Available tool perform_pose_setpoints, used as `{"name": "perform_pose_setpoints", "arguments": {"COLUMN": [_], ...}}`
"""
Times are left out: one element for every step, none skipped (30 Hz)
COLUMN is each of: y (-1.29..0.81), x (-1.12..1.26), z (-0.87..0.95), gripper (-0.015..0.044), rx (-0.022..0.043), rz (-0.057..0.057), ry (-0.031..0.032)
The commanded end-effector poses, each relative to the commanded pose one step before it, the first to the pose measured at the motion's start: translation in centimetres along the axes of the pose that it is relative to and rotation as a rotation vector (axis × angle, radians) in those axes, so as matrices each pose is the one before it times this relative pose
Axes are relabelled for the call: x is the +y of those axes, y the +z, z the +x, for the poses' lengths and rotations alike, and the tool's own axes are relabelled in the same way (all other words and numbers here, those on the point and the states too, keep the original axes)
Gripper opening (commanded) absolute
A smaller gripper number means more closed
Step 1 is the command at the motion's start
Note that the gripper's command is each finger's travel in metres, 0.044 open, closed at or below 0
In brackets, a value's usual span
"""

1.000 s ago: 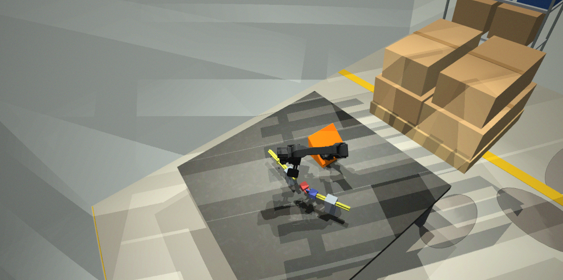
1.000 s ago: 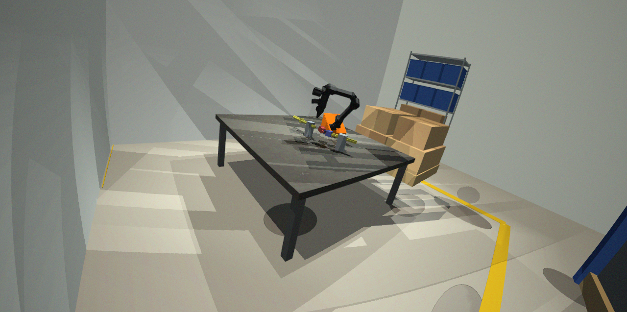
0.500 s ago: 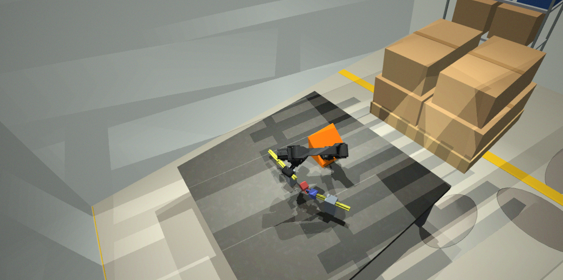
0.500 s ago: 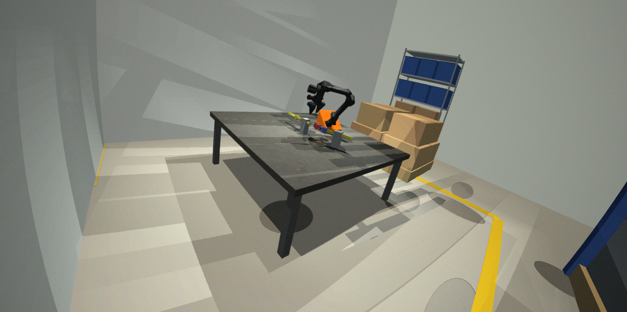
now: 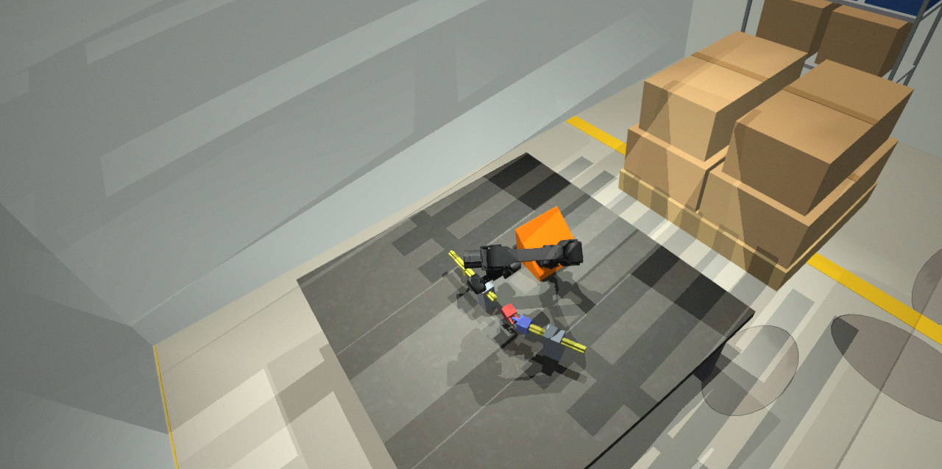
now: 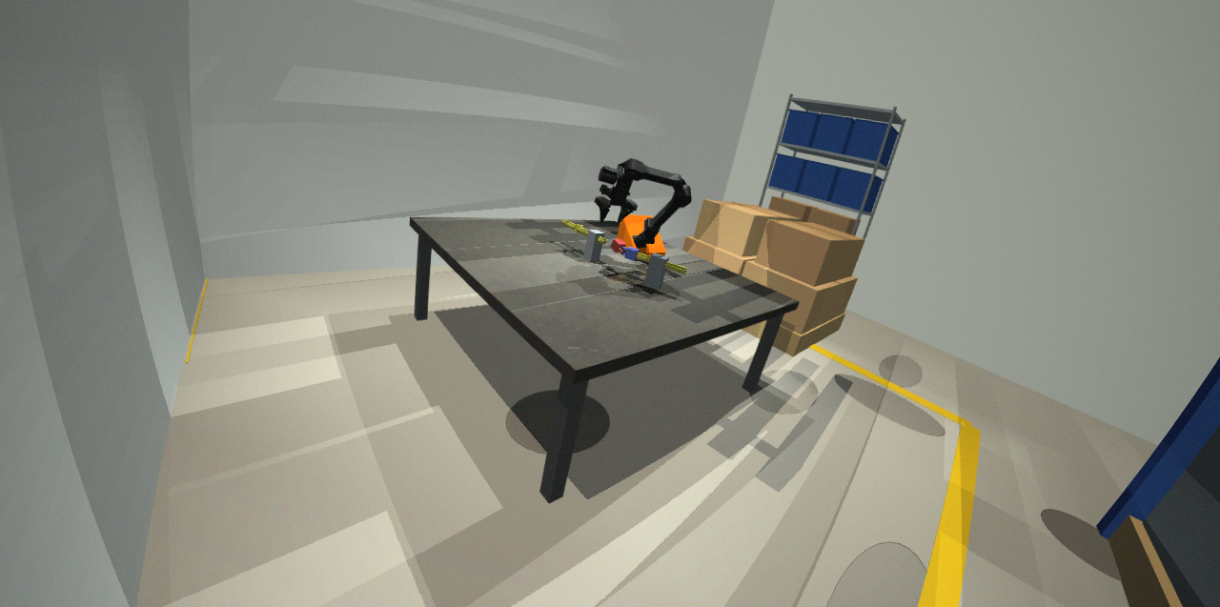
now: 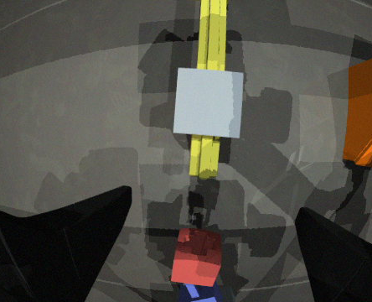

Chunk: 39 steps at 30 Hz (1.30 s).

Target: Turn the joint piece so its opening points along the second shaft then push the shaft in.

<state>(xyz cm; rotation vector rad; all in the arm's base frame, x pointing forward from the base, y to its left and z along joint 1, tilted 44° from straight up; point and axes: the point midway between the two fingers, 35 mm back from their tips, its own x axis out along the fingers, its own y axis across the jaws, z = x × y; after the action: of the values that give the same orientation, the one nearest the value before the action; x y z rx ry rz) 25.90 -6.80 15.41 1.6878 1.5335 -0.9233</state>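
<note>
My gripper [image 5: 492, 278] [image 6: 613, 219] [image 7: 218, 207] is open and empty, above the gap between the second shaft and the joint piece. The red joint piece [image 5: 508, 311] [image 6: 618, 245] [image 7: 198, 260] is hinged to a blue fork [image 5: 523, 323] [image 6: 631, 253] [image 7: 200, 295] on the first yellow shaft [image 5: 574, 343] [image 6: 675, 266], which its grey block [image 5: 553, 346] [image 6: 655, 273] holds. The second yellow shaft [image 5: 454, 256] [image 7: 216, 42] passes through the other grey block [image 6: 593, 246] [image 7: 207, 102]. In the wrist view its near end stands apart from the red piece, whose dark opening faces roughly towards it.
An orange block [image 5: 544, 229] [image 6: 631, 230] [image 7: 366, 113] stands by the arm's base, on the right in the wrist view. Everything stands on a dark table [image 5: 408, 393] [image 6: 545, 321]. Cardboard boxes [image 5: 784, 156] [image 6: 805, 253] are stacked beyond the table.
</note>
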Motion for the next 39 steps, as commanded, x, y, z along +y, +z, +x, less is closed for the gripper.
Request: {"name": "perform_pose_setpoints", "arguments": {"y": [0.063,-0.038,-0.053,-0.069,-0.081,-0.088,-0.09,-0.074,-0.078,-0.08,-0.082,-0.084,-0.085,-0.087,-0.088,-0.089,-0.091,-0.092,-0.093,-0.093,-0.077,-0.046,-0.015,-0.083,-0.25,-0.418,-0.524,-0.528,-0.531,-0.533,-0.536,-0.537,-0.539,-0.541,-0.542,-0.541,-0.436,-0.261,-0.087], "x": [-0.024,0.021,0.028,0.033,0.037,0.036,0.03,0.031,0.026,0.019,0.013,0.006,0.0,-0.007,-0.013,-0.02,-0.027,-0.033,-0.04,-0.047,-0.043,-0.028,-0.01,0.011,0.031,0.046,0.047,0.036,0.025,0.013,0.002,-0.01,-0.021,-0.033,-0.045,-0.057,-0.054,-0.036,-0.013], "z": [0.208,0.162,0.227,0.292,0.354,0.389,0.39,0.393,0.402,0.402,0.402,0.402,0.402,0.401,0.401,0.4,0.399,0.399,0.398,0.396,0.323,0.193,0.064,-0.018,-0.054,-0.09,-0.112,-0.112,-0.113,-0.113,-0.113,-0.113,-0.114,-0.114,-0.114,-0.114,-0.092,-0.055,-0.018], "gripper": [0.044,0.044,0.044,0.044,0.044,0.044,0.044,0.044,0.044,0.044,0.044,0.044,0.044,0.044,0.044,0.044,0.044,0.044,0.044,0.044,0.044,0.044,0.044,0.044,0.044,0.044,0.044,0.044,0.044,0.044,0.044,0.044,0.044,0.044,0.044,0.044,0.044,0.044,0.044], "rx": [-0.00357,0.0003,0.00044,0.00059,0.00054,0.00052,0.00058,-0.00043,-0.00038,-0.00032,-0.00025,-0.00019,-0.00013,-0.00007,-0.00001,0.00005,0.00011,0.00017,0.00023,0.00029,0.00028,0.00018,0.00006,-0.00009,-0.00024,-0.00034,-0.0003,-0.00017,-0.00004,0.0001,0.00023,0.00036,0.00049,0.00062,0.00075,0.00088,0.0008,0.00052,0.00018], "rz": [0.0186,-0.0018,-0.0025,-0.0032,-0.003,-0.0028,-0.0028,0.0011,0.0011,0.0011,0.0011,0.0011,0.0011,0.0011,0.0011,0.0011,0.0011,0.0011,0.0011,0.0011,0.0009,0.0005,0.0002,0.0,0.0,0.0,0.0,0.0,0.0,0.0,0.0,-0.0001,-0.0001,-0.0001,-0.0001,-0.0001,-0.0001,0.0,0.0], "ry": [-0.00268,0.00012,0.00016,0.00019,0.0002,0.0002,0.00018,0.0001,0.00011,0.0001,0.0001,0.0001,0.00009,0.00009,0.00008,0.00007,0.00006,0.00004,0.00003,0.00002,0.0,0.0,0.0,0.00002,0.00005,0.00009,0.00012,0.00013,0.00013,0.00012,0.00012,0.00011,0.00009,0.00007,0.00005,0.00003,0.0,-0.00001,0.0]}}
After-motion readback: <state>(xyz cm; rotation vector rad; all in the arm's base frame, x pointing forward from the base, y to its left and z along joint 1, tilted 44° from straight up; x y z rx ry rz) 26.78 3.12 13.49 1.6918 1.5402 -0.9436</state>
